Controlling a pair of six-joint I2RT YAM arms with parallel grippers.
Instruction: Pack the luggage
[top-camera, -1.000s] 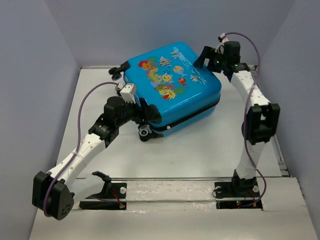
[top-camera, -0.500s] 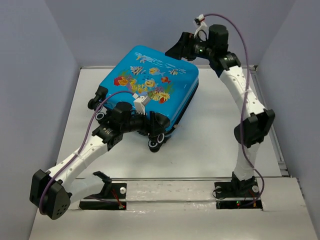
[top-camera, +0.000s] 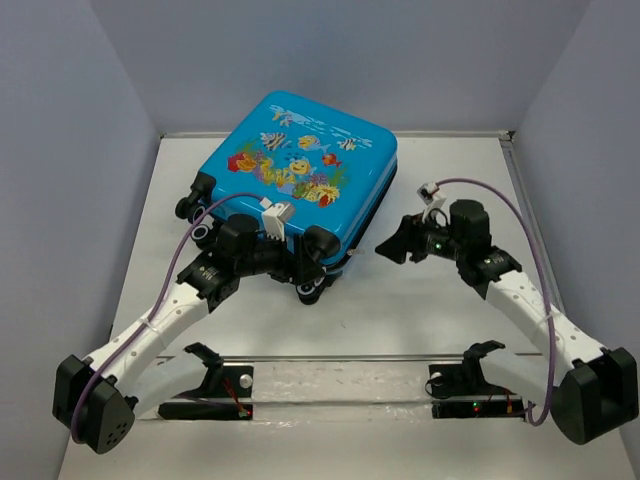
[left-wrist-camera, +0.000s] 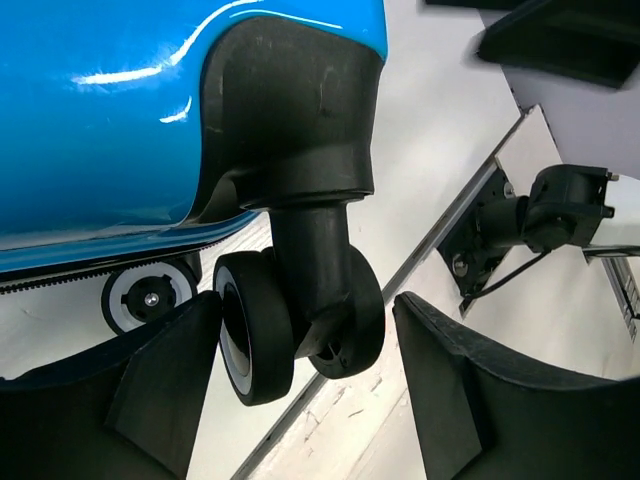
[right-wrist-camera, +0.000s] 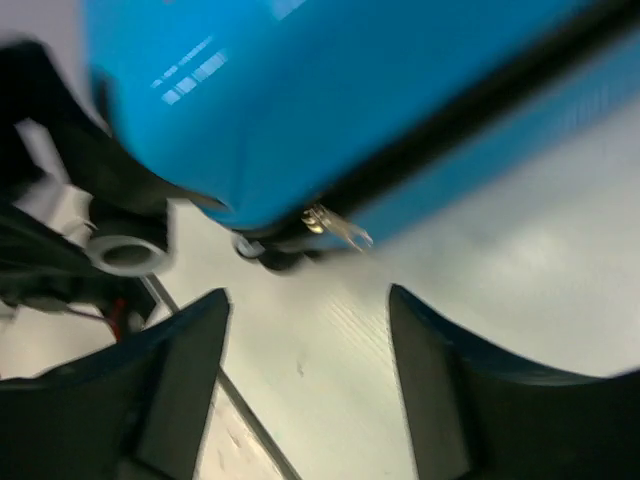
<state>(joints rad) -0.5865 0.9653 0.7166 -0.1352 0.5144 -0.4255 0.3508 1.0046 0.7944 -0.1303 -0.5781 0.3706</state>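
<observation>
Blue luggage (top-camera: 300, 165) on table (top-camera: 430, 300); left claw (left-wrist-camera: 305, 312) wide astride wheel (left-wrist-camera: 255, 340); right claw (right-wrist-camera: 308, 300) wide, empty.

A white table (top-camera: 420, 310) is closed in on three sides by plain blue-grey panels: a left wall (top-camera: 70, 200) along its left edge, a back wall (top-camera: 330, 60) along the far edge and a right wall (top-camera: 600, 150) along the right edge. A thin raised rail (top-camera: 538, 240) runs down the right edge. A glossy strip (top-camera: 340, 375) crosses the table beside its near edge.
</observation>
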